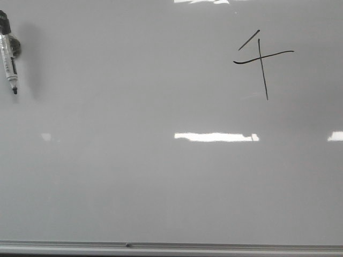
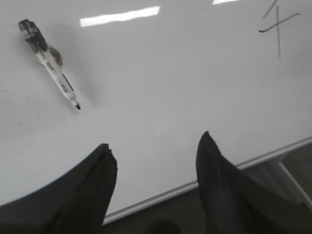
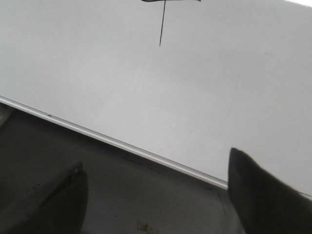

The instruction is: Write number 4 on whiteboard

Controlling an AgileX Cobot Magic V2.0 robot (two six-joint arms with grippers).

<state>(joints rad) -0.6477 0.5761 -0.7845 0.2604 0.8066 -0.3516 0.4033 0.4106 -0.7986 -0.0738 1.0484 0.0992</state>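
Judging from how things lie, the writing looks already done: the number 4 (image 1: 262, 60) stands in thin black strokes on the upper right part of the whiteboard (image 1: 161, 187), with a short diagonal, a wavy bar and a long vertical line. A marker (image 1: 9, 56) is held just off the board by a round holder far to the left, well apart from the figure, and its black tip (image 2: 77, 106) seems uncapped, although the view is too small to be sure. The left gripper (image 2: 156, 156) hangs above the near part of the board with its jaws spread wide and nothing between them. The right gripper (image 3: 156, 190) is also wide open and empty, over the grey metal bottom edge (image 3: 122, 144) and the dark floor beyond it. The main risk now is smearing: if either arm sweeps low across the right side, a finger could rub the fresh ink and spoil the strokes. If the bare tip is pushed against the glossy surface, it could leave a stray line. The board is smooth, so the marker may also roll toward the edge if it is knocked out of its holder.
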